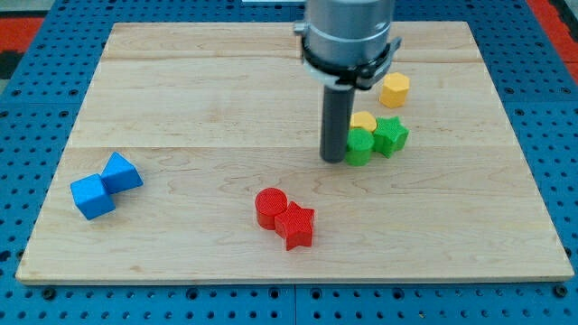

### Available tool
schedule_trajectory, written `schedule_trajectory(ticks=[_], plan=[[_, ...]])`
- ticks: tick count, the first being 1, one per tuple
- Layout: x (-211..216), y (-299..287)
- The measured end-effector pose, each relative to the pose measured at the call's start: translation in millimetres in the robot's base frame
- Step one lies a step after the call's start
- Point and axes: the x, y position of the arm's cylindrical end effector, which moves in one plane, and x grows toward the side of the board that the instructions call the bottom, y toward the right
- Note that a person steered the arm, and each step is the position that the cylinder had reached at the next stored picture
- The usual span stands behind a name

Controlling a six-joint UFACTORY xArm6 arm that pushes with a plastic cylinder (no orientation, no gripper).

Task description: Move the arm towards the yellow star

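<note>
My tip [333, 160] rests on the wooden board [181, 90], just left of a green cylinder [359, 147] and touching or nearly touching it. A yellow block [364, 120] sits right behind the green cylinder. It is partly hidden by the cylinder and the rod, so I cannot tell its shape. A green star [391, 135] sits to the right of the cylinder. A yellow hexagon [395, 89] lies further toward the view's top right. The yellow block is just up and right of my tip.
A red cylinder [269, 207] and a red star [296, 226] sit together toward the view's bottom centre. A blue cube [92, 197] and another blue block [121, 171] sit at the left. A blue pegboard [36, 54] surrounds the board.
</note>
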Motion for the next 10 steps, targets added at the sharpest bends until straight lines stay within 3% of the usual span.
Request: schedule_trajectory(ticks=[3, 10], plan=[[-9, 74], [-40, 60]])
